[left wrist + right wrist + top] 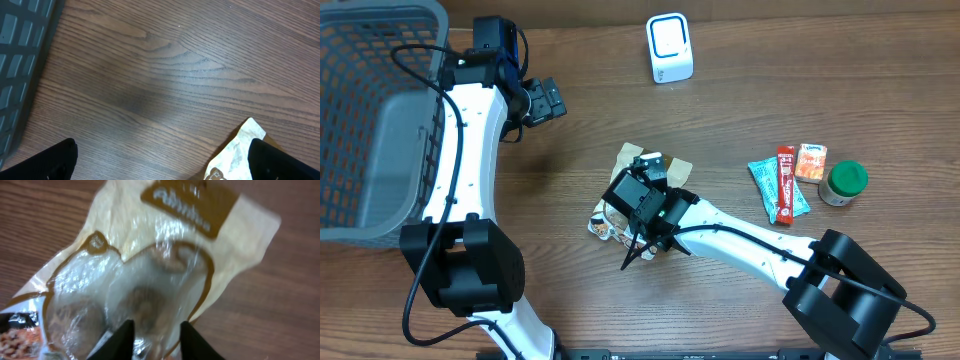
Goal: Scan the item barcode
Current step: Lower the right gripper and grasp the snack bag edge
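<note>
Currently snack bag (632, 158) lies mid wood-grain table (770, 90); white barcode scanner (669, 47) at its 12 o'clock, grey basket (380, 150) at 9. Right gripper (155, 337) straddles its film, narrow (actual pinch: can't tell). Left gripper (546, 101) spread wide, empty.

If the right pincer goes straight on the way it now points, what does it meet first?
The snack packet, lying directly in front of the right pincer; depth is unclear, so it may already touch.
</note>
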